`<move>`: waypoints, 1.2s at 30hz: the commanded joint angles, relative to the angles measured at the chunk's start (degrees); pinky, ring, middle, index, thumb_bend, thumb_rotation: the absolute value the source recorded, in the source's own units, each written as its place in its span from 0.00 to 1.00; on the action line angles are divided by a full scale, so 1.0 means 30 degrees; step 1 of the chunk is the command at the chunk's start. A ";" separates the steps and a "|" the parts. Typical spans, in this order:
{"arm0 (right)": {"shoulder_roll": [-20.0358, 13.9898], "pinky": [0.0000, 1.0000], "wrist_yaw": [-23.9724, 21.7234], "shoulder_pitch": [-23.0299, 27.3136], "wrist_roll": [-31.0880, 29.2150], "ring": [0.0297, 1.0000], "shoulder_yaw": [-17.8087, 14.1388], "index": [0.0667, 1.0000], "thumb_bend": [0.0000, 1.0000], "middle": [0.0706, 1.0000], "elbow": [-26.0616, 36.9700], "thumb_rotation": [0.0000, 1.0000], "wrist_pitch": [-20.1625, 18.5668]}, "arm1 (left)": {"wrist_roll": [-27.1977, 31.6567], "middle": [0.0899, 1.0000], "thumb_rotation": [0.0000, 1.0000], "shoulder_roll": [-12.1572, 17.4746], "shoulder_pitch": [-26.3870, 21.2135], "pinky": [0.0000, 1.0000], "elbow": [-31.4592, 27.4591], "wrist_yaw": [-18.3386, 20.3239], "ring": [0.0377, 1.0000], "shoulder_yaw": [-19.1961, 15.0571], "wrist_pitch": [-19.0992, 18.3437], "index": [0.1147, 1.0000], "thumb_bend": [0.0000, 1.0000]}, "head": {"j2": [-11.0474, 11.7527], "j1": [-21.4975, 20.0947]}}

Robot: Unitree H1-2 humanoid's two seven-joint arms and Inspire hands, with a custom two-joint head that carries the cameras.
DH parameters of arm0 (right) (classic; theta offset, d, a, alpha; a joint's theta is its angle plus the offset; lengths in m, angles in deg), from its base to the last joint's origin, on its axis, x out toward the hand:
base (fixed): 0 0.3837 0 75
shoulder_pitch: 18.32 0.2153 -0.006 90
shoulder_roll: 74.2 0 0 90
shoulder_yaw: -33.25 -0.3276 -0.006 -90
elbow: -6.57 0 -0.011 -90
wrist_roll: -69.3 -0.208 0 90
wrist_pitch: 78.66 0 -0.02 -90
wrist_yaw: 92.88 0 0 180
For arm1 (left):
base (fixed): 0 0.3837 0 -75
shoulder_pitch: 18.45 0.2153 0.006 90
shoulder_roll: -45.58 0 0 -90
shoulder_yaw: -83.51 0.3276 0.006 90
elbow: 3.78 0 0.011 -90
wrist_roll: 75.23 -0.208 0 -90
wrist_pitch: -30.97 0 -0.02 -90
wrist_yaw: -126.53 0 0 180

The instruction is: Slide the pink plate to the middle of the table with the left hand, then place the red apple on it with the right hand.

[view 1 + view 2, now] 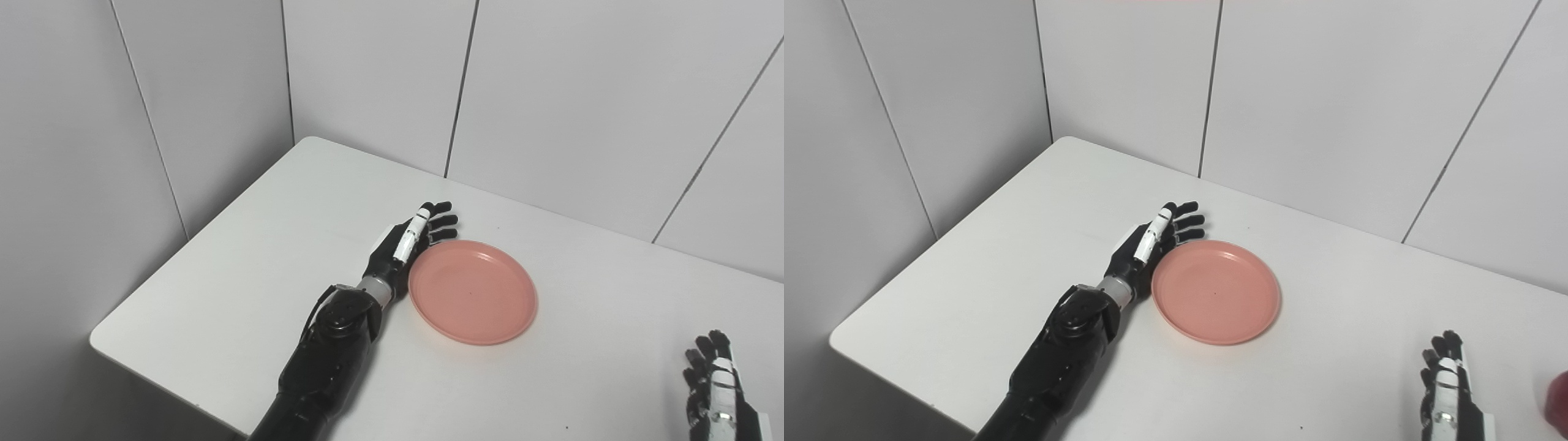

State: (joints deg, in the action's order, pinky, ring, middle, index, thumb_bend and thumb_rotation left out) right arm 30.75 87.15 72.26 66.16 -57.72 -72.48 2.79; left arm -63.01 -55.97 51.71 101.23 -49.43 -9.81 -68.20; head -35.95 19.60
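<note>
The pink plate (473, 291) is lying flat on the white table (245, 288), left of the table's middle. It is being flanked on its left rim by the left hand (409, 242), fingers extended and holding nothing, likely set edge-on for pushing. The right hand (1448, 383) is waiting open, well right of the plate, beside a red apple (1558, 404) at the frame edge. No writing is being shown.
</note>
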 commanded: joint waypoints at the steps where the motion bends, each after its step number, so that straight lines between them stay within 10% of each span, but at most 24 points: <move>1: 0.0045 1.00 -0.0105 0.0382 0.0021 0.95 0.0053 0.95 0.12 0.95 0.0344 1.00 0.1382 | -0.0084 0.83 1.00 -0.0173 0.0421 0.81 0.0096 0.0189 0.82 0.0265 -0.1004 0.81 0.36 | -0.0036 -0.0074; 36: 0.1244 1.00 0.0565 0.0361 0.0526 0.94 0.0411 0.94 0.21 0.94 0.0532 1.00 0.1034 | -0.1412 0.85 1.00 -0.3417 0.2459 0.84 -0.3568 -0.0610 0.84 0.2540 -0.2977 0.84 0.37 | -0.1182 -0.2731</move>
State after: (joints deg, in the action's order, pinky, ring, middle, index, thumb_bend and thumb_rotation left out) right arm 33.61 88.59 72.25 67.87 -56.60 -72.96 4.09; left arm -66.88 -65.26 58.23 90.62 -50.83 -2.62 -74.46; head -39.46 11.43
